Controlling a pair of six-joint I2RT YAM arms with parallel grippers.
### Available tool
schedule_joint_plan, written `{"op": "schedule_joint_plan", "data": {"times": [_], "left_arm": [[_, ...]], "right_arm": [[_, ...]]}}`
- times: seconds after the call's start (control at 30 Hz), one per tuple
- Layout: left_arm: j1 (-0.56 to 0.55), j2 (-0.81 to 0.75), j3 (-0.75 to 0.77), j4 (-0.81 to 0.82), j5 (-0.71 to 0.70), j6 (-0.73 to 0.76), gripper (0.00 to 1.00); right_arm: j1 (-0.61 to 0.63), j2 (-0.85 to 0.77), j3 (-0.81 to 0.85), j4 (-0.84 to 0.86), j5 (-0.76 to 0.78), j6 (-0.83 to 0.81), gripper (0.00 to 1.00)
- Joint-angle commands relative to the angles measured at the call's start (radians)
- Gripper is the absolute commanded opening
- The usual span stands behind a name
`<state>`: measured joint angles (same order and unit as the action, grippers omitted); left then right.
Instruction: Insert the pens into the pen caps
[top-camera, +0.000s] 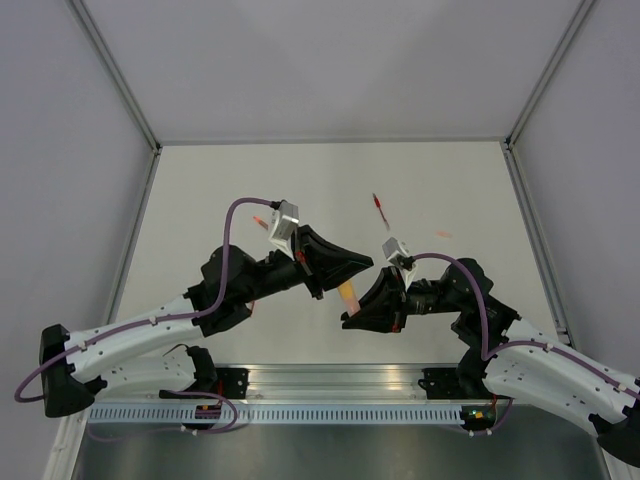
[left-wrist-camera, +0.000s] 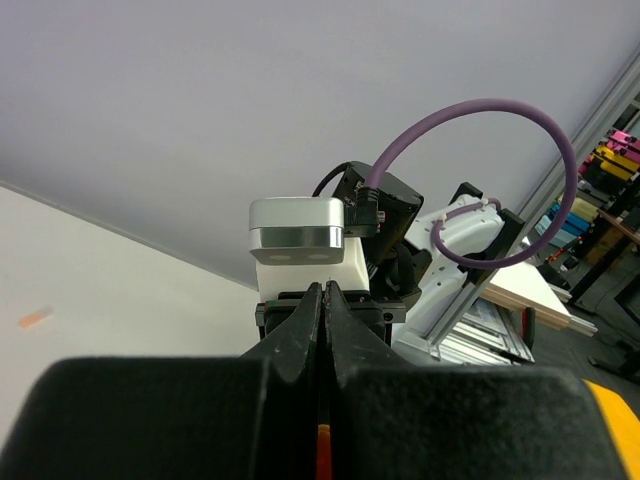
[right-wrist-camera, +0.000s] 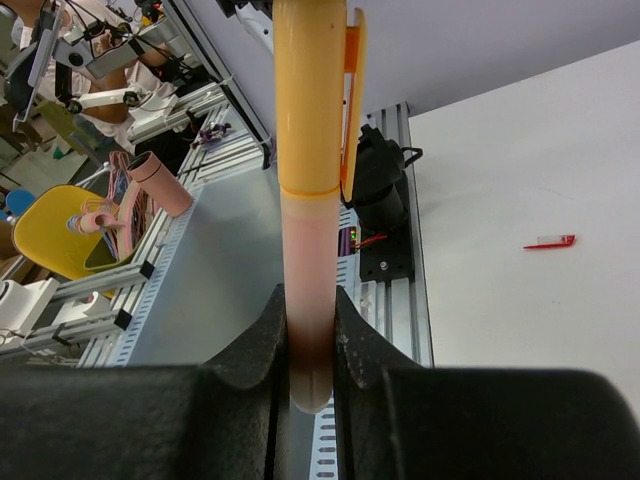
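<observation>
Right now the right claw (right-wrist-camera: 310, 310) pinches the orange pen (right-wrist-camera: 305, 250) by its rounded peach end, so most of the pen stands clear of the grip, in the centre of the overhead view. A seam rings the pen partway up. Above the seam is a deeper orange section with a clip, and I cannot tell whether that is a seated cap or part of the barrel. The left claw (left-wrist-camera: 322, 300) is pressed together with its tip close to the pen. A sliver of orange shows low in the slit between its jaws, and whether it grips anything there is unclear.

The red pen (top-camera: 378, 207) lies on the tabletop (top-camera: 200, 180) above centre. A small orange stub (top-camera: 443, 235) lies to its right and a red stub (top-camera: 258, 220) to its left. Both are probably caps.

The main risk is leverage. With so short a hold, an off-axis push would likely pivot the pen or slide it through the jaws. The left claw could also skid off the round barrel and knock the pen loose.
</observation>
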<state>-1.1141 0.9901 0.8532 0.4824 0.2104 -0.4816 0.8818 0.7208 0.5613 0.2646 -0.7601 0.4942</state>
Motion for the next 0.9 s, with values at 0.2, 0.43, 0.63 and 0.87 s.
{"op": "schedule_joint_plan", "data": {"times": [0.2,0.43,0.63,0.87], "left_arm": [[-0.004,0.035,-0.032,-0.019,0.084,-0.087,0.02],[-0.004,0.051,-0.075,0.010,0.112,-0.117,0.02],[-0.004,0.076,-0.108,0.025,0.104,-0.112,0.02],[-0.006,0.119,-0.118,0.033,0.115,-0.097,0.02]], "right_arm": [[0.003,-0.027,0.018,0.042,0.051,-0.031,0.00],[0.003,-0.037,0.022,0.022,0.097,-0.039,0.00],[0.005,-0.047,0.029,0.004,0.117,-0.046,0.00],[0.005,-0.054,0.045,-0.033,0.154,-0.063,0.00]]}}
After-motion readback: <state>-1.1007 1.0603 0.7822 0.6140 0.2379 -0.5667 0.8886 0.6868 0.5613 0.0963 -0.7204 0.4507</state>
